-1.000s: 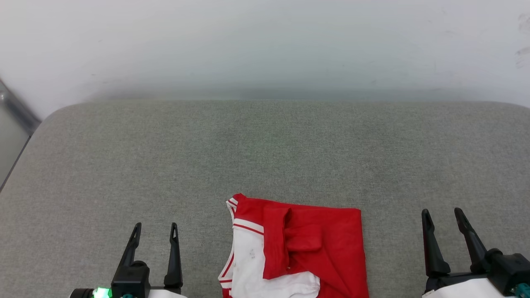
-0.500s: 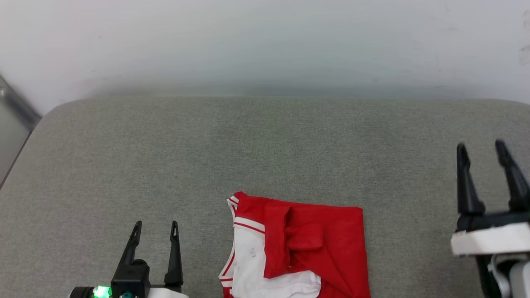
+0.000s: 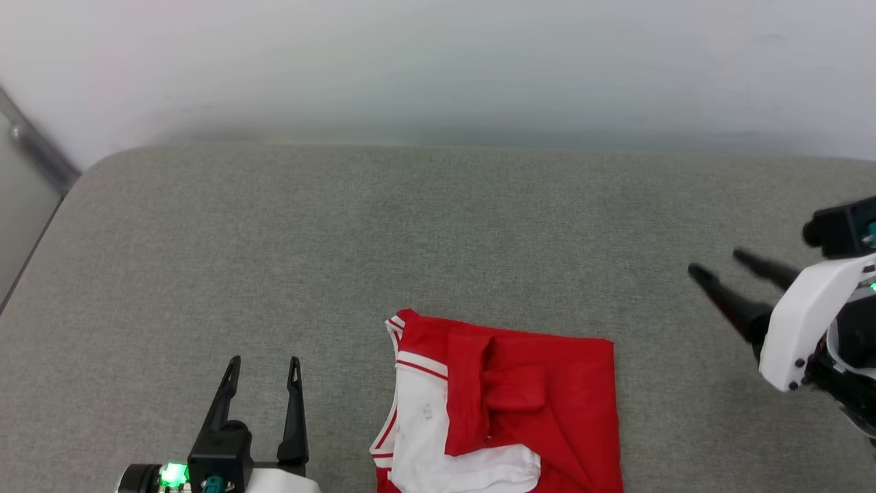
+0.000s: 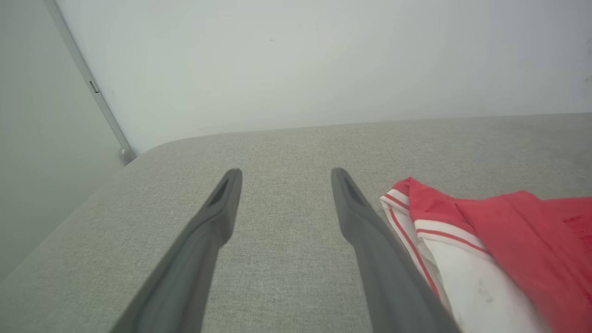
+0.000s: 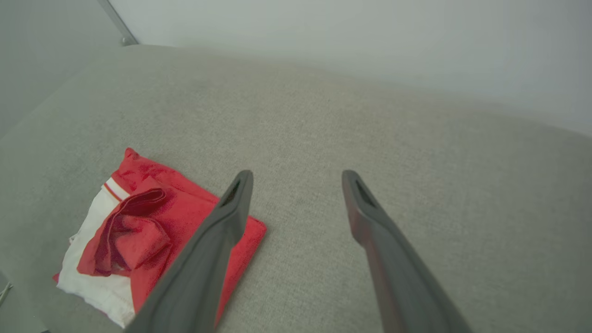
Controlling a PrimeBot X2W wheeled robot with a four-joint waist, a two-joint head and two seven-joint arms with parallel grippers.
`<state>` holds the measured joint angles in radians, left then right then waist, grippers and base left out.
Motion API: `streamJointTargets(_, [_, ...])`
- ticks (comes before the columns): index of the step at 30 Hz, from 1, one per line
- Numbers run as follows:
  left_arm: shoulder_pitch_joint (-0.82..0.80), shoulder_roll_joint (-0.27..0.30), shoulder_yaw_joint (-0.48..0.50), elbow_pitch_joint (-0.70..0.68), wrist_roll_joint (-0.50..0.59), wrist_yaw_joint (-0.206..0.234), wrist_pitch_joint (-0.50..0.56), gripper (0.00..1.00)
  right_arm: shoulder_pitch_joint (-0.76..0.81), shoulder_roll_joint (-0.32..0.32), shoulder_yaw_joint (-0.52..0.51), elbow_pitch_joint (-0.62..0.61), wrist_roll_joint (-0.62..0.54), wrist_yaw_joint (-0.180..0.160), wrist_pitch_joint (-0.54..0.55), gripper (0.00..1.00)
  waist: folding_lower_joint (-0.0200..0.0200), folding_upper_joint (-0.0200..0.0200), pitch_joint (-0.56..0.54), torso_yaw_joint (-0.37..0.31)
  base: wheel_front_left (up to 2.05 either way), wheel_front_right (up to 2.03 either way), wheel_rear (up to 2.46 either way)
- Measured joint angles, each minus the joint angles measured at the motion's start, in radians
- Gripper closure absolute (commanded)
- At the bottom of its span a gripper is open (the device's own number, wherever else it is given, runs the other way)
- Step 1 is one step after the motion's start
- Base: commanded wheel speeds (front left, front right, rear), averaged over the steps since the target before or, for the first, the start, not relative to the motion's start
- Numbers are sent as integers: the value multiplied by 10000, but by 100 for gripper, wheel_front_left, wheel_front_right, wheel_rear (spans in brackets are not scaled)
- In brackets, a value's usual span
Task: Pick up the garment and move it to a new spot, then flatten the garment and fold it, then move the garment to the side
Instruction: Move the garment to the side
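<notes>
The garment (image 3: 506,404), red with white sleeves and striped trim, lies folded into a rough square at the near middle of the grey cushion (image 3: 410,233). My left gripper (image 3: 265,361) rests open to its left near the front edge, nothing between its fingers; its wrist view has the garment (image 4: 485,249) just right of the right finger. My right gripper (image 3: 716,264) hangs open above the cushion's right side, fingers pointing left, well clear of the cloth. From the right wrist the garment (image 5: 152,226) lies low and left, partly behind the left finger.
A pale wall (image 3: 438,61) runs along the cushion's far edge. A grey metal strip (image 3: 37,150) slants down at the far left corner, where the cushion rounds off.
My right gripper rose from the lower right and swung round, its fingers now pointing left instead of up the view. The head camera shifted slightly. The left gripper and garment stayed put.
</notes>
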<state>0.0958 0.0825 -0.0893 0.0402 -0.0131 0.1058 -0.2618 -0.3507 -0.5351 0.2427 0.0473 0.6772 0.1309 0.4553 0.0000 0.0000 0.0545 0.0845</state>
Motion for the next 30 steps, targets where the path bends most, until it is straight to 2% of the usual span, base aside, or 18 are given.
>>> streamJointTargets(5, [-256, -38, -50, -6, 0, -56, -10, 0, 288, -263, 336, 454, 2382, 0, 2328, 0, 0, 0, 236, 154, 0, 0, 0])
streamJointTargets(10, [-615, -67, -67, -15, -35, -134, -12, 0, 787, -318, 587, 788, 3323, -2, 3225, 0, 1, 0, 565, 408, 0, 0, 0])
streamJointTargets(17, [-930, -146, -144, -86, -33, -174, -10, 0, 953, 173, 1001, 1358, 3806, -2, 3189, 0, 1, 0, 1112, 768, 0, 0, 0])
streamJointTargets(18, [-1075, -188, -255, -104, -65, -176, -10, 0, 852, 516, 1285, 1730, 3963, 0, 2964, 0, 1, 0, 1424, 953, 0, 0, 0])
streamJointTargets(20, [-1175, -215, -322, -88, -73, -180, -10, 0, 797, 658, 1432, 1898, 3979, 4, 2805, 0, 1, 0, 1564, 1044, 0, 0, 0])
streamJointTargets(26, [-1446, -257, -430, -58, -90, -180, -10, 0, 509, 792, 2079, 2251, 3891, 12, 2382, 0, 0, 0, 1874, 1341, 0, 0, 0])
streamJointTargets(27, [-1454, -261, -435, -54, -92, -180, -10, 0, 475, 777, 2178, 2289, 3871, 13, 2305, 56, 0, 0, 1903, 1384, 0, 0, 0])
streamJointTargets(28, [-1455, -263, -431, -44, -92, -178, -10, 0, 438, 740, 2272, 2301, 3858, 13, 2224, 100, 0, 0, 1922, 1420, 0, 0, 0])
streamJointTargets(30, [-1458, -267, -428, -31, -102, -174, -10, 0, 382, 671, 2395, 2372, 3804, 13, 1965, 100, 0, -1, 1932, 1471, 0, 0, 0])
